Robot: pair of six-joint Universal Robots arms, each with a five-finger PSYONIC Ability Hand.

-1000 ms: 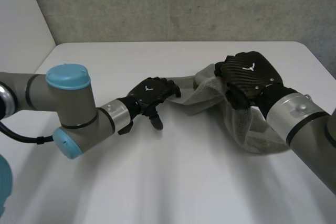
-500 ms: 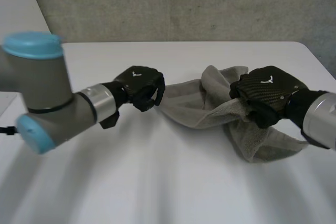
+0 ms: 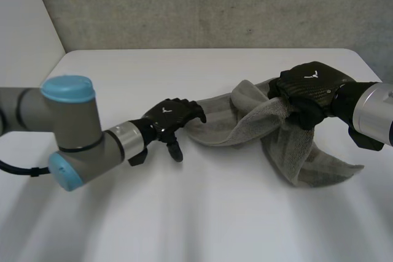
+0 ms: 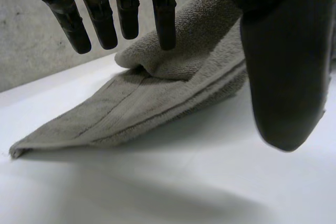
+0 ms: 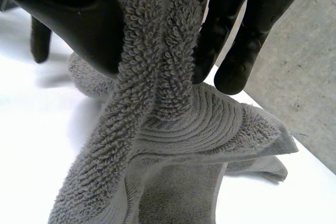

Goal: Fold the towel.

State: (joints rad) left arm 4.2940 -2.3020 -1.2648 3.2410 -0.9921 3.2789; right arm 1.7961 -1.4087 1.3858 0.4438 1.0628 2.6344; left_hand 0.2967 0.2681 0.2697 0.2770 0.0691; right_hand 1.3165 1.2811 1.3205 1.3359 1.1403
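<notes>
A grey towel [image 3: 245,121] lies crumpled on the white table [image 3: 184,213], stretched from the middle towards the right. My left hand [image 3: 174,118] is at the towel's left end, open. In the left wrist view its straight fingers [image 4: 163,9] hang just over a fold of the towel [image 4: 157,98] and grip nothing. My right hand [image 3: 310,89] is shut on a bunched part of the towel near its right side and holds it raised. In the right wrist view the thick fold of towel [image 5: 157,77] is pinched between thumb [image 5: 68,19] and fingers [image 5: 252,19], the rest draping down to the table.
A grey wall [image 3: 215,4] rises behind the table's far edge. My left arm's elbow with its blue cap [image 3: 69,87] stands over the table's left side. Bare table lies in front of the towel and both hands.
My left hand curled up and swung left half a second ago, then came back to the towel's left end with fingers straight. My right hand moved right, pulling the bunched towel with it.
</notes>
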